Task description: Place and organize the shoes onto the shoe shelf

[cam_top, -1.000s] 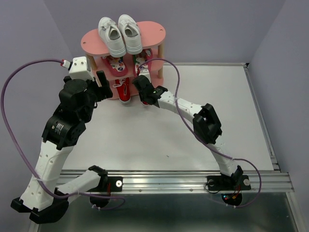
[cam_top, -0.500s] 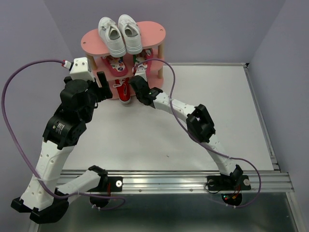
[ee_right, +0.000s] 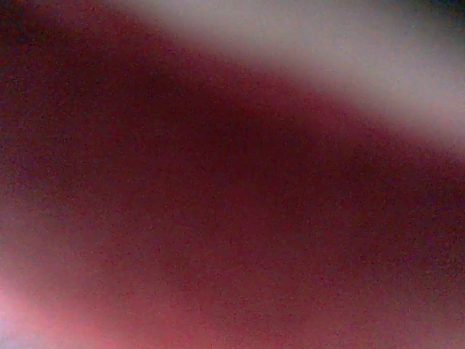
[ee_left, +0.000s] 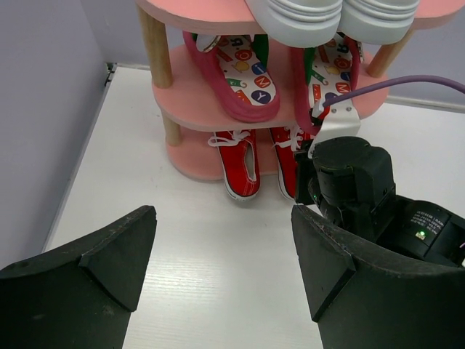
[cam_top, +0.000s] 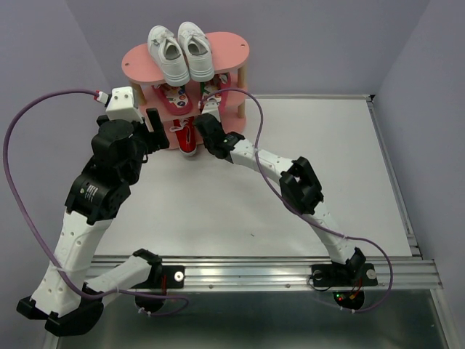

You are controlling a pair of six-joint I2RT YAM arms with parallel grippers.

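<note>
Shelf (cam_top: 234,48) upper middle of the top view, at the far edge of the surface (cam_top: 327,145). White sneakers (cam_top: 180,51) on top board, flip-flops (ee_left: 243,76) on middle, red sneakers (ee_left: 240,160) on bottom. Right hand (cam_top: 206,125) pressed together at the right red sneaker; its own view is a red blur. Left hand (ee_left: 221,251) spread, empty, facing the shelf.

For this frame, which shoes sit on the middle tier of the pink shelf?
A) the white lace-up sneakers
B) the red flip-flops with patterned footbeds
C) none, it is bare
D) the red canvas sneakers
B: the left wrist view shows the flip-flops lying on the middle board of the shoe shelf, with the white sneakers on the board above and the red sneakers on the bottom board.
</note>
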